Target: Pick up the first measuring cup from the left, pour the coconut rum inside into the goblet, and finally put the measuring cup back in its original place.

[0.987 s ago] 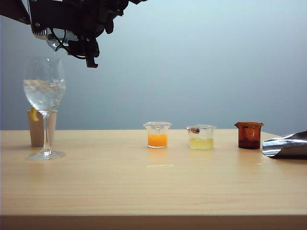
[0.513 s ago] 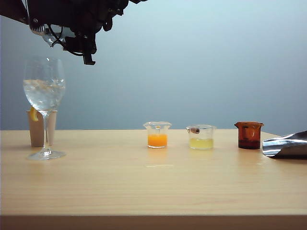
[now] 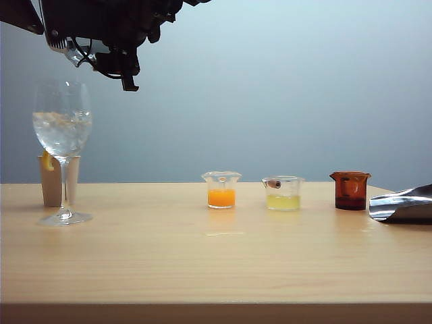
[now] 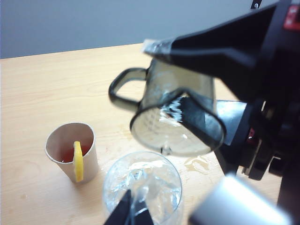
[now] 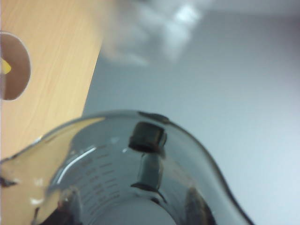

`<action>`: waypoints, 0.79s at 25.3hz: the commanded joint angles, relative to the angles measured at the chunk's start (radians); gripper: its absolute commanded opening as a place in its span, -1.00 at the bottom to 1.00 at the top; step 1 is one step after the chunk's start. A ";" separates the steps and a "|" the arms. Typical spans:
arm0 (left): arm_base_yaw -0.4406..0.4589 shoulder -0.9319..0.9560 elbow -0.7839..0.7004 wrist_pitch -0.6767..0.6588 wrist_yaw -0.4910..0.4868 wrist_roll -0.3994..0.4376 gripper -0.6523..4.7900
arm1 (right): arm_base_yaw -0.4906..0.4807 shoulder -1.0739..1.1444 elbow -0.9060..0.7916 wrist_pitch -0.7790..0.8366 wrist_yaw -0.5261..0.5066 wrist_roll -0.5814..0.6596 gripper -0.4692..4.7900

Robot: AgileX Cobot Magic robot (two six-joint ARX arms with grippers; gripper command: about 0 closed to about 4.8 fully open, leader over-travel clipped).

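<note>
Above goblet [image 3: 62,121], near surface's [image 3: 216,270] left edge: right tool [image 4: 187,79] grasping measuring cup [image 4: 176,112], tipped.
L. tool [image 4: 132,213] beside goblet rim, shut and empty; open room centre-front.

Smoky grey cup [image 4: 174,115], looks empty

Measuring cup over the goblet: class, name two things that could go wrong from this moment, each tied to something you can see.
1. The right hand holds the measuring cup tipped on its side above the goblet. If its pour lip drifts off the bowl, drips may land on the table.
2. The goblet is tall on a thin stem, with a paper cup holding a lemon slice close behind. A careless descent could knock either over.
</note>
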 commanded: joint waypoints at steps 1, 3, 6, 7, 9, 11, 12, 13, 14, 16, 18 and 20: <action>-0.001 -0.002 0.003 0.012 0.002 0.003 -0.77 | 0.000 -0.010 0.008 0.049 0.140 0.329 -0.28; -0.001 -0.002 0.003 0.012 0.002 0.003 -0.78 | -0.010 -0.011 0.007 0.048 0.233 0.602 -0.28; -0.001 -0.002 0.003 0.012 0.002 0.003 -0.77 | -0.043 -0.010 0.005 0.035 0.299 1.058 -0.27; -0.001 -0.002 0.003 0.012 0.002 0.003 -0.77 | -0.051 -0.010 -0.001 0.034 0.311 1.164 -0.27; -0.001 -0.002 0.003 0.012 0.002 0.003 -0.77 | -0.061 -0.010 -0.015 0.041 0.349 1.291 -0.27; -0.001 -0.002 0.003 0.012 0.002 0.003 -0.78 | -0.066 -0.010 -0.031 0.042 0.377 1.364 -0.28; -0.001 -0.002 0.003 0.012 0.002 0.003 -0.77 | -0.068 -0.010 -0.044 0.042 0.382 1.411 -0.28; -0.001 -0.002 0.003 0.012 0.002 0.003 -0.77 | -0.068 -0.010 -0.072 0.045 0.378 1.496 -0.28; -0.001 -0.002 0.003 0.012 0.002 0.003 -0.78 | -0.068 -0.010 -0.096 0.056 0.378 1.541 -0.28; -0.001 -0.002 0.003 0.012 0.002 0.003 -0.78 | -0.066 -0.010 -0.140 0.091 0.378 1.591 -0.28; -0.001 -0.002 0.003 0.012 0.002 0.003 -0.78 | -0.063 -0.010 -0.217 0.154 0.378 1.670 -0.28; -0.001 -0.002 0.003 0.012 0.002 0.003 -0.77 | -0.059 -0.010 -0.282 0.191 0.378 1.760 -0.28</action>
